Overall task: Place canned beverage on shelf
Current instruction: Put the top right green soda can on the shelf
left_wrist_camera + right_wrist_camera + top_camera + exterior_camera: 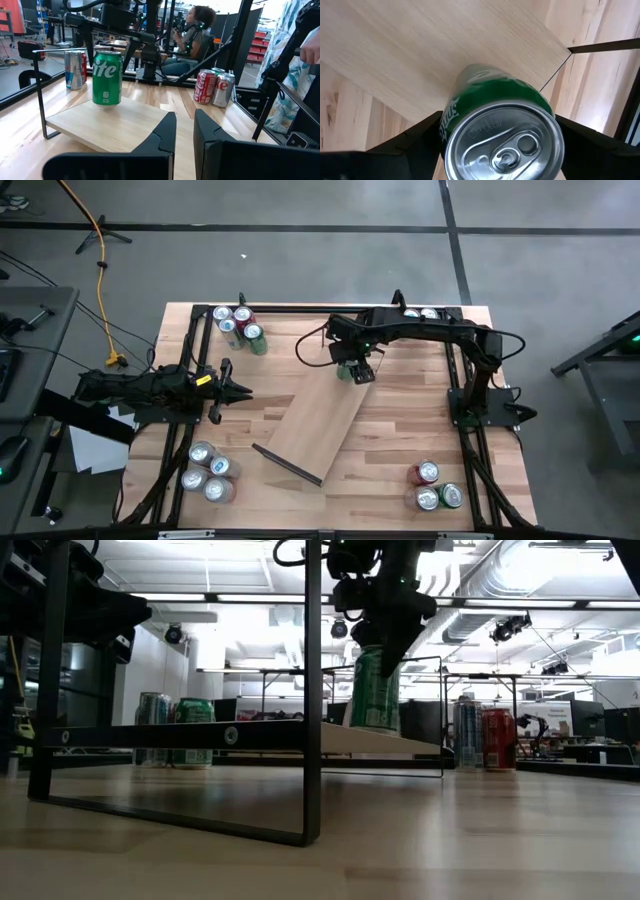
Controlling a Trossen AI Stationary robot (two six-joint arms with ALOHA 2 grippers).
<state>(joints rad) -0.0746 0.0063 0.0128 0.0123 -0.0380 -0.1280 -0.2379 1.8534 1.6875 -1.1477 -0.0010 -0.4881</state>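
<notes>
high view: the shelf (325, 420) lies slantwise on the middle of the wooden table (400, 450), one dark railed end toward the near edge, the other under the right arm. a green can (357, 370) stands upright on the far end of the board, close to its corner. the right gripper (357, 366) hangs directly over that can, reaching in from the right side of the table.

in the right wrist view the can's silver top (502, 142) fills the lower part of the frame, with a dark finger (415, 142) showing on either side of the green body. the fingers are spread about as wide as the can; whether they press it or stand just off it cannot be told. the low view shows the can (375, 690) resting on the shelf board (380, 740), its base on the wood, with the gripper (385, 635) coming down around its top.

the left gripper (240, 391) waits at the left side of the table, fingers closed and holding nothing, pointing toward the shelf. its wrist view looks along the board at the green can (107, 79).

other cans stand in clusters on the table: a group at the far left corner (238, 326), silver ones at the near left (208, 470), two at the far right (420, 313), and a red, a silver and a green one at the near right (436, 486). a seated person (192, 37) shows in the room beyond.
</notes>
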